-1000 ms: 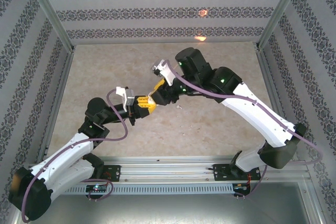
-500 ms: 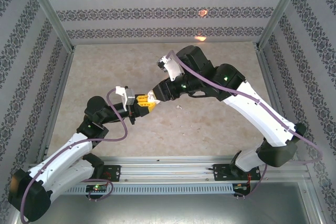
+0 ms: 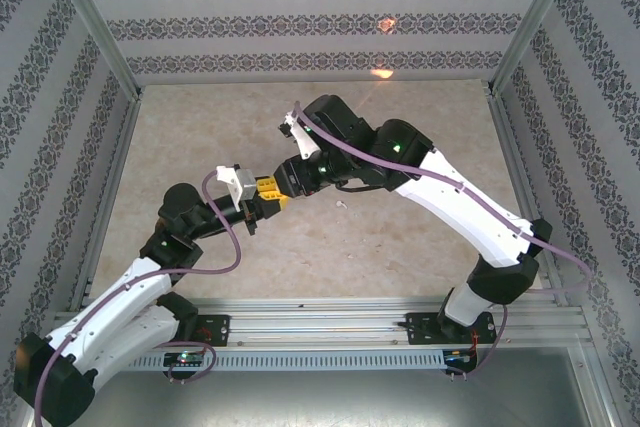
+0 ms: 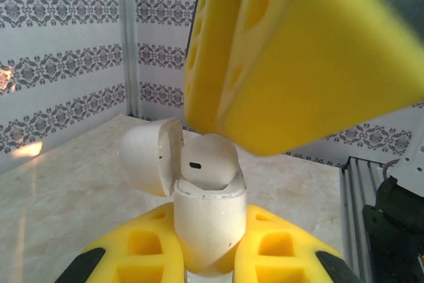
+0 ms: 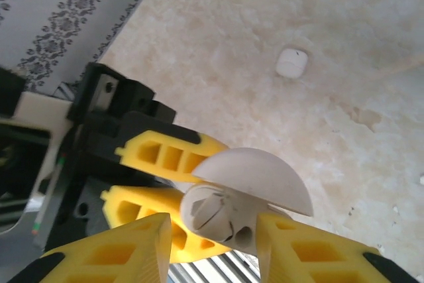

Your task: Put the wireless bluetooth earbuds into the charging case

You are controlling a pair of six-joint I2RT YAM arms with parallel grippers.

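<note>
My left gripper [image 4: 209, 236] is shut on the white charging case [image 4: 207, 220], holding it upright above the table with its lid [image 4: 149, 157] swung open. One white earbud [image 4: 209, 160] sits in the case's top, its rounded head sticking out. My right gripper [image 5: 212, 233] hangs just over the case [image 5: 233, 222]. Its jaws are open, one on each side of the open top, with nothing held. Its yellow fingers [image 4: 298, 51] loom right above the earbud. A second earbud [image 5: 291, 63] lies loose on the table. In the top view the two grippers meet at mid-table, left gripper [image 3: 260, 199], right gripper [image 3: 280, 185].
The beige marble-look tabletop [image 3: 400, 237] is walled by patterned panels with metal posts [image 3: 100, 37]. The loose earbud [image 3: 342, 205] lies just right of the meeting grippers. A metal rail [image 3: 320, 322] with the arm bases runs along the near edge.
The right arm has turned its gripper a little, keeping it just over the case held by the left gripper. Its jaws have narrowed slightly. The left gripper has kept its grip.
</note>
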